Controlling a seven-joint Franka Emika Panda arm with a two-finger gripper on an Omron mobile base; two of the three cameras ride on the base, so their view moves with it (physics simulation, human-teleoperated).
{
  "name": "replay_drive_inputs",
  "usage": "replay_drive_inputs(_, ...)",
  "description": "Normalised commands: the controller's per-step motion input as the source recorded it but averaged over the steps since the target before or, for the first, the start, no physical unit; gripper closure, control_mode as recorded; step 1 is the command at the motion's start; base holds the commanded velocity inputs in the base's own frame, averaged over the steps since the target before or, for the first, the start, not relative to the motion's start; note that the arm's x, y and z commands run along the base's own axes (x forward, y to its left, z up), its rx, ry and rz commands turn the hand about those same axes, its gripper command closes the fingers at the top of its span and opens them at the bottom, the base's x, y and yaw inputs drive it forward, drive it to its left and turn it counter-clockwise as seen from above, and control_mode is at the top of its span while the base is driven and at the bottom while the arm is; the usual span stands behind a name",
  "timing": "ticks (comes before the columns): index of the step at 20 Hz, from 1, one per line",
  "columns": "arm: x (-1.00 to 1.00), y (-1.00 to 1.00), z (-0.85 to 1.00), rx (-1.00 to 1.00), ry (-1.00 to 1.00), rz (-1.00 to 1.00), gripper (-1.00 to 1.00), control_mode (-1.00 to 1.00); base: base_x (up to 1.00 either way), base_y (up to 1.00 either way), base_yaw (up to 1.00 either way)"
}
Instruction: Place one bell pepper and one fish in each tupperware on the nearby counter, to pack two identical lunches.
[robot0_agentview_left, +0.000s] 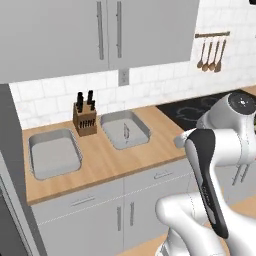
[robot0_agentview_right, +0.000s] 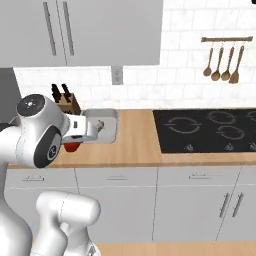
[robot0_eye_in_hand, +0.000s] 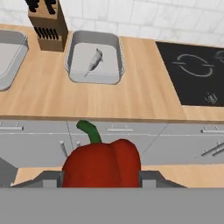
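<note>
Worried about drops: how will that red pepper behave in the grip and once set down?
The bell pepper looks glossy, so it may slip between the tool's tips. Its rounded, lobed body could roll or tip once released in the tupperware.

Arm folded high in front of the counter (robot0_agentview_left: 145, 150), elbow up, forearm reaching toward the counter edge. Gripper (robot0_eye_in_hand: 101, 177) level, short of the counter, over the cabinet fronts. Jaws stand part way apart, closed on either side of a red pepper (robot0_eye_in_hand: 103, 165), stem up.
</note>
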Motion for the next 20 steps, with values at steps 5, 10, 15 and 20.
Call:
replay_drive_inputs(5,0.0,0.0,0.0,0.0,0.0,0.0,1.0,1.0,0.08,-0.08,0.07)
replay_drive_inputs(10,0.0,0.0,0.0,0.0,0.0,0.0,1.0,1.0,0.81,-0.08,0.01)
replay_drive_inputs(15,0.0,0.0,0.0,0.0,0.0,0.0,1.0,1.0,1.0,0.05,0.0)
replay_drive_inputs(20,1.0,0.26,-0.65,0.0,0.0,0.0,1.0,-1.0,0.0,0.0,0.0)
